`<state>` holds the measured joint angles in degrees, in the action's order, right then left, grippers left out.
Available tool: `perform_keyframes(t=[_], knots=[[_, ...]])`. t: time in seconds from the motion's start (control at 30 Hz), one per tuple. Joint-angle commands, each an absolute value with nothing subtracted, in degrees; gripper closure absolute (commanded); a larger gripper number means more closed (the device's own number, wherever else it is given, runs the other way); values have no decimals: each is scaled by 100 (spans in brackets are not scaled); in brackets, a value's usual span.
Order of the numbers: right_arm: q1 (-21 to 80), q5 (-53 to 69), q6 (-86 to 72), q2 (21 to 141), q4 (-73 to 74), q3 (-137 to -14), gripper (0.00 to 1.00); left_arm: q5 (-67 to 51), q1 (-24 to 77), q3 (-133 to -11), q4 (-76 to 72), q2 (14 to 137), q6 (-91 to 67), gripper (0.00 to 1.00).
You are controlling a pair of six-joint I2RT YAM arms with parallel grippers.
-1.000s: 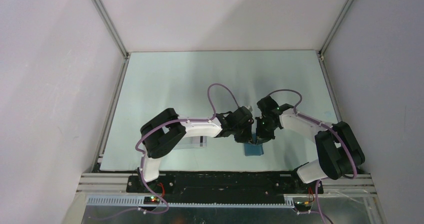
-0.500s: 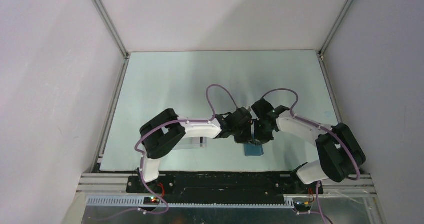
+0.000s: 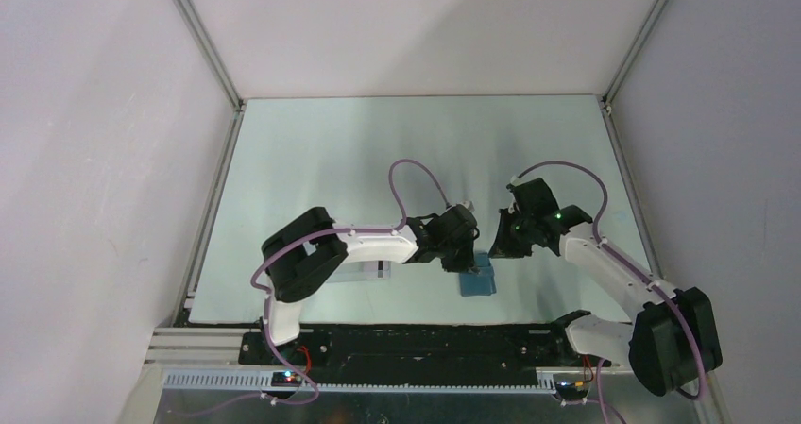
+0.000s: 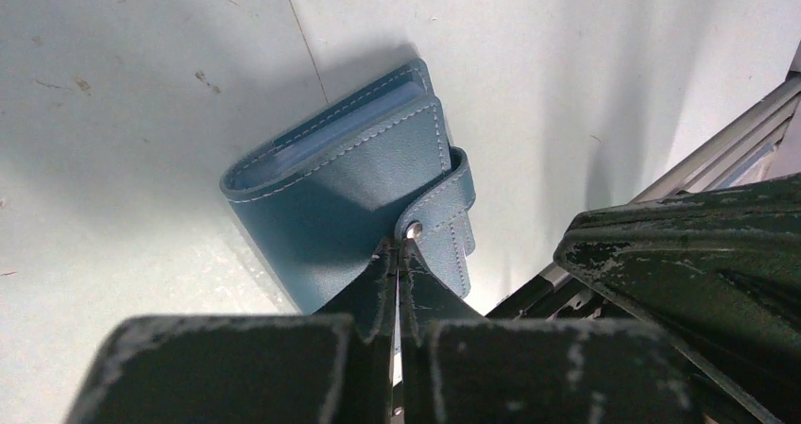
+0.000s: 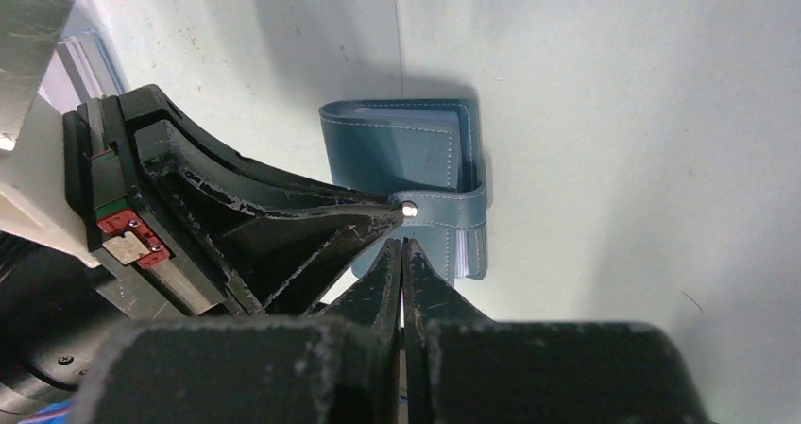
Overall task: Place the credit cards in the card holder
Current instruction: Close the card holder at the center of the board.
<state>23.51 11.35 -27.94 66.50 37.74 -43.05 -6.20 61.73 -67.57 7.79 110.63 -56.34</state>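
The card holder (image 4: 345, 183) is a teal folding wallet lying closed on the table, its clasp tab (image 4: 444, 212) wrapped over the front; it also shows as the card holder (image 5: 401, 155) and the card holder (image 3: 479, 279). My left gripper (image 4: 398, 245) is shut and empty, its tips resting at the tab's metal snap. My right gripper (image 5: 402, 244) is shut and empty too, hovering just short of the tab, beside the left fingers (image 5: 283, 221). A whitish piece with a dark stripe (image 3: 380, 269), perhaps one of the credit cards, peeks out by the left forearm.
A clear plastic box (image 3: 364, 273) lies under the left forearm near the table's front edge. The metal frame rail (image 3: 378, 328) runs just in front of the wallet. Both grippers crowd the same spot over the wallet.
The right arm has swung out to the right, its elbow dropping toward the near right corner and its gripper drawing back a little from the wallet. The left arm has barely moved.
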Motion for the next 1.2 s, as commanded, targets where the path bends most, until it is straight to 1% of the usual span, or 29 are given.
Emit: perform_keyframes(t=[0.0,0.37,0.6,1.17], knots=[[2276,1508,-2609,6693,3683,-4311,100,-510,6202,-6820,1021,10733,-5459,100],[2272,1705,-2575,6877,3513,-4202,100,-627,6212,-6973,1027,10578,-5382,100],[2287,1810,-2584,7075,3447,-4201,100,-678,6205,-6852,1045,10620,-5454,100],[2468,1710,-2605,7387,3404,-4122,100,-732,6300,-6767,1053,10707,-5489,100]])
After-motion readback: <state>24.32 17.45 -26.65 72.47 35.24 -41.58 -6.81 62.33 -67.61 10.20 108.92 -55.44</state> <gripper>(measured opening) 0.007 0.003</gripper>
